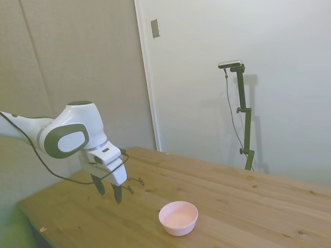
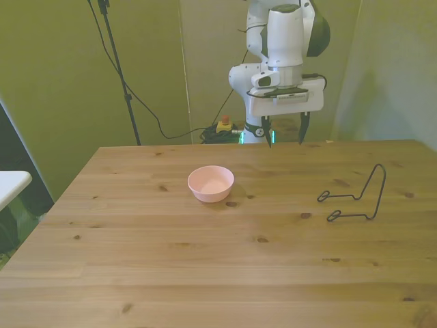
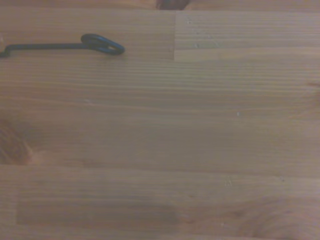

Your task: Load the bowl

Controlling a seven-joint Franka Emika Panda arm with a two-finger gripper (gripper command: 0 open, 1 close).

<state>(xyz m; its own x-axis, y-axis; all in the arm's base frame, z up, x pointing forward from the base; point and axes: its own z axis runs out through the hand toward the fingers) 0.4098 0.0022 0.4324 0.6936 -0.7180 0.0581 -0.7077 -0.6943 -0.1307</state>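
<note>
Your white arm's gripper point(image 2: 285, 129) hangs pointing down above the wooden counter point(image 2: 205, 260), fingers spread, holding nothing. Small pale pink round bowl point(image 2: 211, 183) sits apart from it; black bent-wire stand point(image 2: 356, 197) toward the front view's right.

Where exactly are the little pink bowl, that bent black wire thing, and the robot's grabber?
bowl point(image 2: 211, 183): front view, on its pink inside.
wire stand point(image 2: 377, 189): front view, on its upright loop.
gripper point(image 2: 285, 135): front view, midway between its open jaws.
</note>
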